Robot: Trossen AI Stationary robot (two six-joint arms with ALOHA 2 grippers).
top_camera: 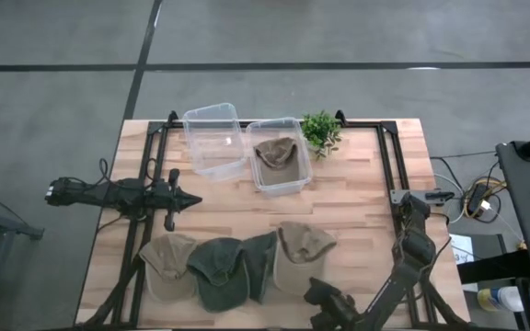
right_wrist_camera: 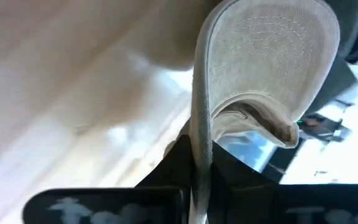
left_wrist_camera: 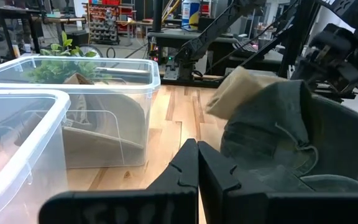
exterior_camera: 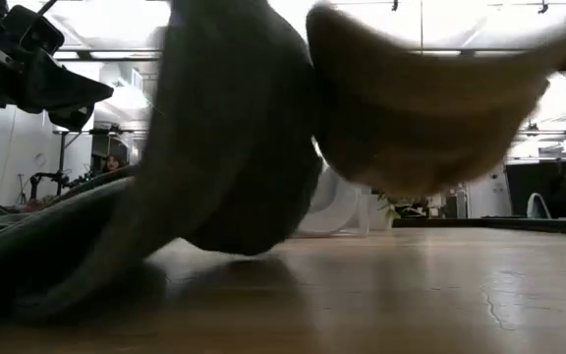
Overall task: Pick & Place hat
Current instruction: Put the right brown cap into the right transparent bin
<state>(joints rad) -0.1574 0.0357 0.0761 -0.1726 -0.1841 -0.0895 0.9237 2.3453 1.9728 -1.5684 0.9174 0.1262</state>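
Note:
Several hats lie in a row at the table's near edge: a tan one, two dark green ones and a tan cap. My right gripper is at the near side of that tan cap and is shut on it. In the low view the tan cap is raised next to a dark green hat that rests on the table. Another tan hat lies in the right-hand clear bin. My left gripper is shut, over the table's left part, touching nothing. My right gripper pinches the tan cap's brim at its edge between the two fingers, coming from the table's near side. The brim stands on edge between them, its underside showing. In the low view the cap's underside hangs above the table.
Two clear bins stand at the far side, an empty one and the one with the hat. A small green plant is beside them. Bare wood lies between the bins and the row of hats. Black frame rails run along both table sides.

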